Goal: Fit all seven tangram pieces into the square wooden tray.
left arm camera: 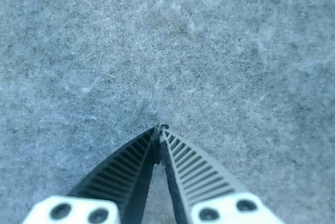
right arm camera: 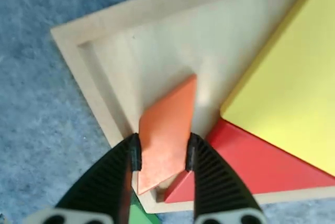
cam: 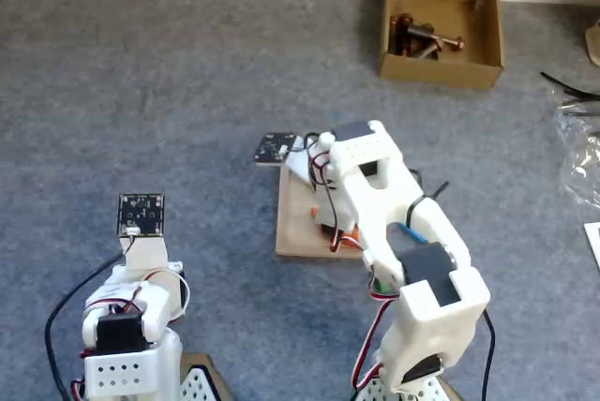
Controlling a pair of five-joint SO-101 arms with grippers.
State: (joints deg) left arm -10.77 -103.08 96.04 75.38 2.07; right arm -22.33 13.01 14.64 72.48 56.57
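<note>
1. Right gripper (right arm camera: 163, 153) pinches the orange piece (right arm camera: 168, 124) across its two long edges, one ribbed finger on each side.
2. That piece, a parallelogram, hangs over a corner of the tray (right arm camera: 104, 22), just beside the inner wall. Its near end overlaps the rim and the red piece (right arm camera: 251, 164). Whether it touches the tray floor or rides above it, I cannot tell.
3. By its look, the orange piece is thin, rigid painted wood. It should be light and not fragile, but it is smooth-faced, so it may swivel between the fingers. A hold across the long edges near the middle, as now, seems best, and it must go down flat to seat.
4. Red piece lies flat along the tray wall, and the yellow piece (right arm camera: 285, 85) touches one of its short sides. Both are cut off by the frame.
5. Bare tray floor shows between the orange piece and the yellow one. From above, the tray (cam: 292, 228) sits near the table's middle, with the right arm over its 3 o'clock half.
6. Green scrap (right arm camera: 140, 216) sits under the fingers, outside the rim. Too little shows to call it a piece.
7. From above, the arm hides much of the tray, so the pieces cannot be counted.
8. Left gripper (left arm camera: 159, 130), at 8 o'clock from the tray, is pressed together on nothing, above grey carpet (left arm camera: 209, 51).
9. Box (cam: 441, 26) stands at 1 o'clock, well apart.
</note>
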